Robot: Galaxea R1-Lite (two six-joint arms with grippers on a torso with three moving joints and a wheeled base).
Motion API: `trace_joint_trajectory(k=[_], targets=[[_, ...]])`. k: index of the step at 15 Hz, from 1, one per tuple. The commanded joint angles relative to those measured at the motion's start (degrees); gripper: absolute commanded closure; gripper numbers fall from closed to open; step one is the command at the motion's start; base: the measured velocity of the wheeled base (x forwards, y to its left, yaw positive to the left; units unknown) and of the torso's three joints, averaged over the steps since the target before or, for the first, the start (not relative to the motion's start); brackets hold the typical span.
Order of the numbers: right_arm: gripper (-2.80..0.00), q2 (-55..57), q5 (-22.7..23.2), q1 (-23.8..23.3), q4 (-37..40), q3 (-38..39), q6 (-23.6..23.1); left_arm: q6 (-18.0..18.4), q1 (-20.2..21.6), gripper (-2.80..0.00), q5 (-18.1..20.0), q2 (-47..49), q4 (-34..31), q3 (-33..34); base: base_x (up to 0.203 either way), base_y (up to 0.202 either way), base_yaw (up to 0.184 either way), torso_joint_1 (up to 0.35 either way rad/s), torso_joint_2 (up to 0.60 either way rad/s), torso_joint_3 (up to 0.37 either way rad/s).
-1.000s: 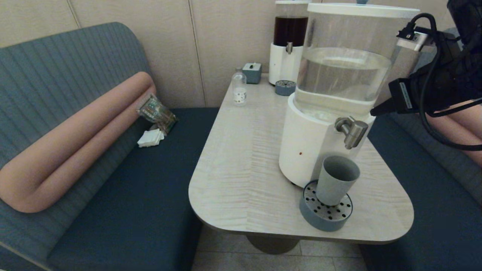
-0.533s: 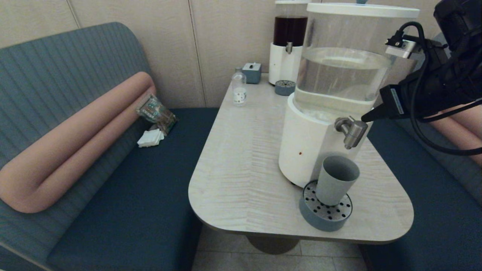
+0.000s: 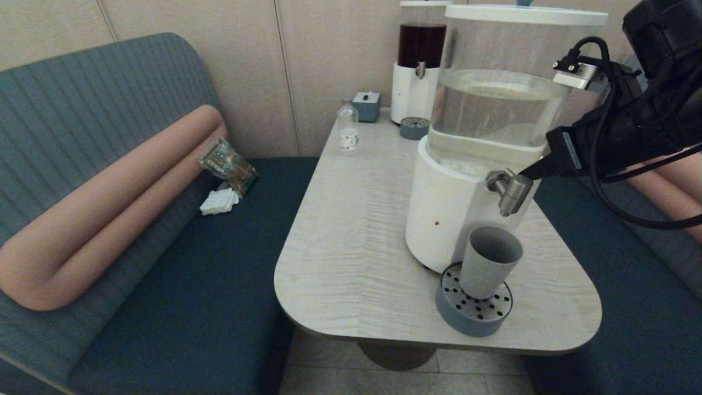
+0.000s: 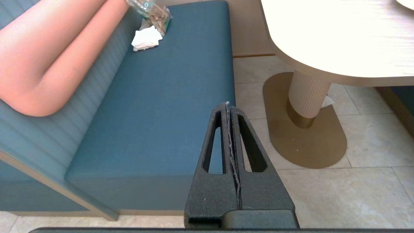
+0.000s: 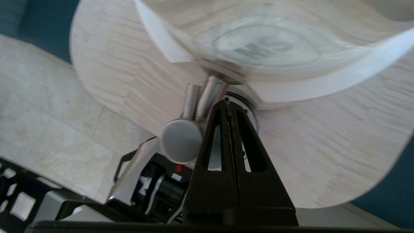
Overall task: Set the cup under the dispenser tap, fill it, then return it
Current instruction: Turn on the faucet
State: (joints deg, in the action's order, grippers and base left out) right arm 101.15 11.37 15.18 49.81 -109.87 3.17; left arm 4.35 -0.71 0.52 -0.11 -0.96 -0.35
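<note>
Head view: the cup (image 3: 490, 261) stands on the perforated drip tray (image 3: 474, 310) below the dispenser tap (image 3: 510, 191). The right gripper (image 3: 527, 171) (fingers pressed together, holding nothing) touches the tap's side; a glancing push could slip off. The left gripper (image 4: 228, 106), also closed, hangs parked over the bench.

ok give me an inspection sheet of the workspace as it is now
surface: pale wood-grain table, rounded corners, on a pedestal.
job's things: cup upright on the round perforated drip tray, below the dispenser tap of the clear-liquid dispenser; no stream seen.
clutter: small clear bottle, blue-grey box, dark-liquid dispenser with its own small tray; packet and white tissue on the bench.
grippers: right tool shut, tip at the tap from the robot's right; left tool shut, parked low over the bench edge and floor.
cables: black cable looped along the right arm.
surroundings: blue bench seats, pink bolster, tiled floor.
</note>
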Motion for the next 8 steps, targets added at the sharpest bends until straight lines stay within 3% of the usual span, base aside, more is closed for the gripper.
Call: trace_joint_trajectory(k=[1,8], targets=[[0.0,0.19,0.58,0.03,0.11,-0.08,-0.01,0.04,0.0,0.0,0.01,0.02,0.0,0.0,0.0,0.0,0.0,0.0,0.0,0.0],[0.0,0.28,3.19,0.38,0.05,0.19,-0.8,0.04,0.0,0.0,0.01,0.02,0.0,0.0,0.0,0.0,0.0,0.0,0.0,0.0]])
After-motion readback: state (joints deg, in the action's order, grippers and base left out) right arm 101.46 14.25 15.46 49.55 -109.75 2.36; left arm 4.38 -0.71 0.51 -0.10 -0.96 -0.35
